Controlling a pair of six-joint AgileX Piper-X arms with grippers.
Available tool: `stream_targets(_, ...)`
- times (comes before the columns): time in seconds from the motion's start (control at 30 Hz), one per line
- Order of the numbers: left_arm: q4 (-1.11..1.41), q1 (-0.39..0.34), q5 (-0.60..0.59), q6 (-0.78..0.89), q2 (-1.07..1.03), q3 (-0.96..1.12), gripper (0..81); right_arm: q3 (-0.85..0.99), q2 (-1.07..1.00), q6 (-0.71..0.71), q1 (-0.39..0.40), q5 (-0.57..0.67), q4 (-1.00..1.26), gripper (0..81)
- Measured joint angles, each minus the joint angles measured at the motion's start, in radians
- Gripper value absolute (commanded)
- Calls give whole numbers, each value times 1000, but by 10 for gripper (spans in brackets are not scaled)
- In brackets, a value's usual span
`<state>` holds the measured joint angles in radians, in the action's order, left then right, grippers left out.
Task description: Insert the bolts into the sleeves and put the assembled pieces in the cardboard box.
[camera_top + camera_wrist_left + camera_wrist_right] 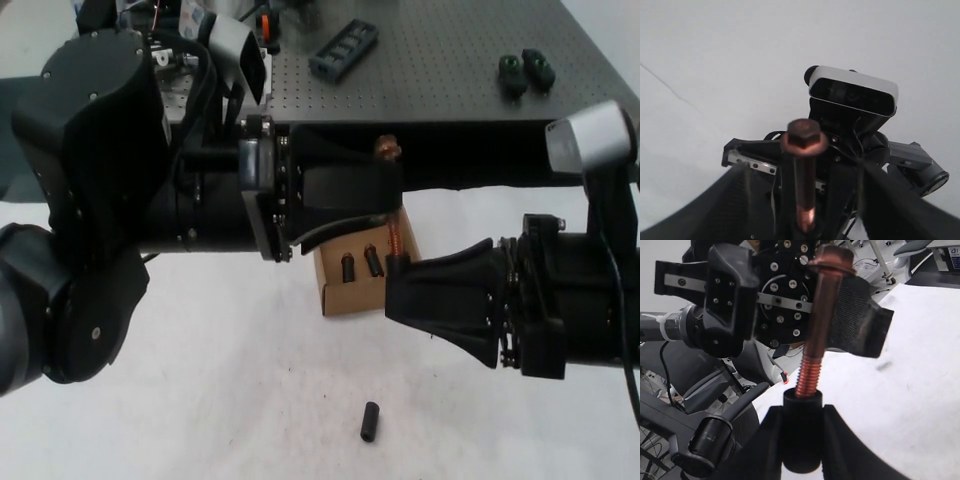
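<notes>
Bolt (817,325) tip meets the sleeve (802,435), left claw (388,195) open around bolt, right claw (400,285) pinching sleeve; we see two pieces (361,264) in the box (335,292), one loose sleeve (370,422) left.

The copper-coloured metal bolt (820,325) between the open fingers of the left end effector (802,215) gleams, its lower shank ridged with thread. The black cylindrical sleeve (801,407) pinched in the right end effector (801,425) is matt. Near both, the brown cardboard box (345,295) looks dull.
</notes>
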<state>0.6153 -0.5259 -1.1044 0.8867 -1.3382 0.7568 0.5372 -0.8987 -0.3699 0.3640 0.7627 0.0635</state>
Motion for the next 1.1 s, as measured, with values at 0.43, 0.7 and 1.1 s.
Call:
stream_targets(0.43, -4, 4, 15, -80, 0, 0, 441, 0, -3, 221, 0, -222, 221, 16)
stream_targets(0.7, -4, 4, 35, -156, 0, 0, 441, 0, -5, 281, -60, -300, 272, 16)
stream_targets(1.1, -4, 6, 119, -249, 0, 0, 441, 20, -93, 284, -96, -357, 360, 16)
